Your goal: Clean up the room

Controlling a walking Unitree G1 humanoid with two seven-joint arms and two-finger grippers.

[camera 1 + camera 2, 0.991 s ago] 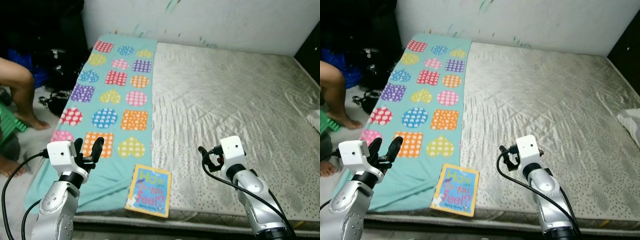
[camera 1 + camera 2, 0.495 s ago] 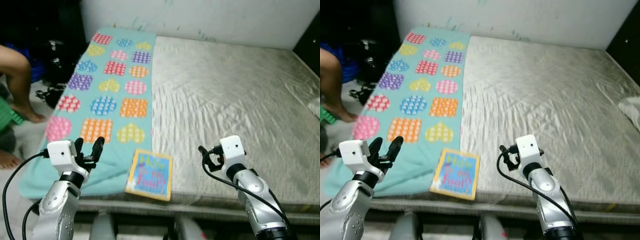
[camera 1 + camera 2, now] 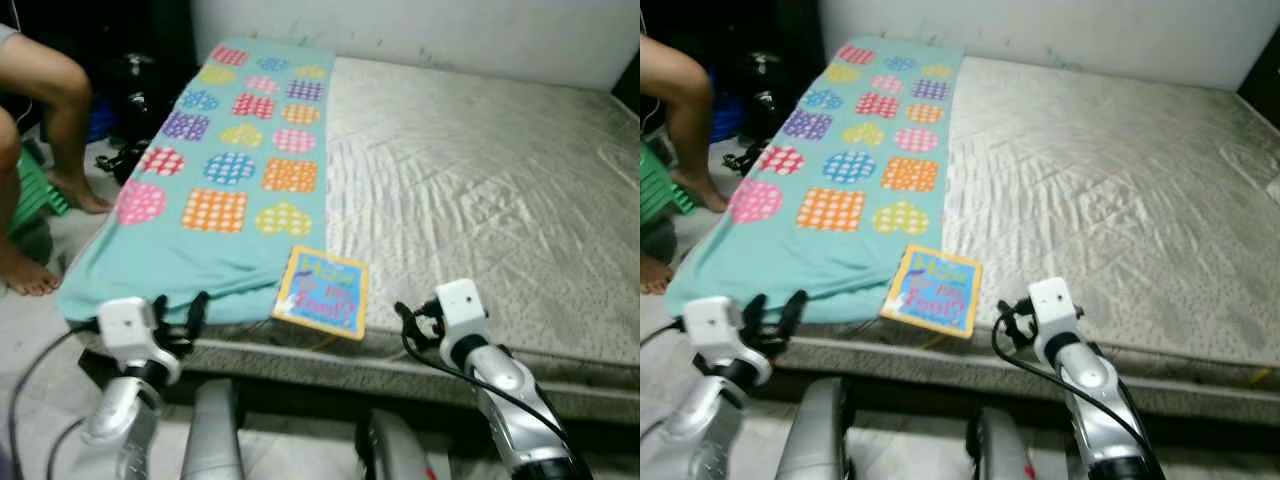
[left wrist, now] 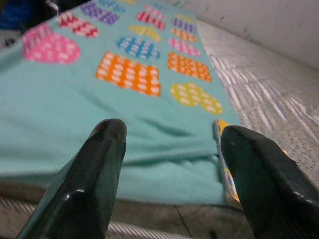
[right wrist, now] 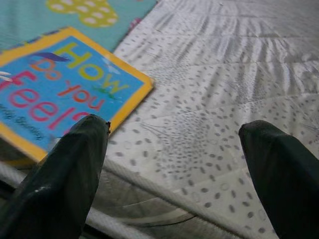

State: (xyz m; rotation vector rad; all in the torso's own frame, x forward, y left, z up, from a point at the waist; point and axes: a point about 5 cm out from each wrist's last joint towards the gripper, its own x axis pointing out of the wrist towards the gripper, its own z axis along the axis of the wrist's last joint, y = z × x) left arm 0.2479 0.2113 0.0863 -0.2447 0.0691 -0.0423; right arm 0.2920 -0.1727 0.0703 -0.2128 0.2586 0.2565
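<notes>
From the head, a book lies flat at the near edge of the bed, its left part on a teal sheet with dotted shapes, while the left tool and right tool hang before that edge and a person's legs stand to the left. The left wrist view has its fingers spread wide, facing the sheet with the book's corner beside one finger. The right wrist view has its fingers spread too, the book just ahead.
</notes>
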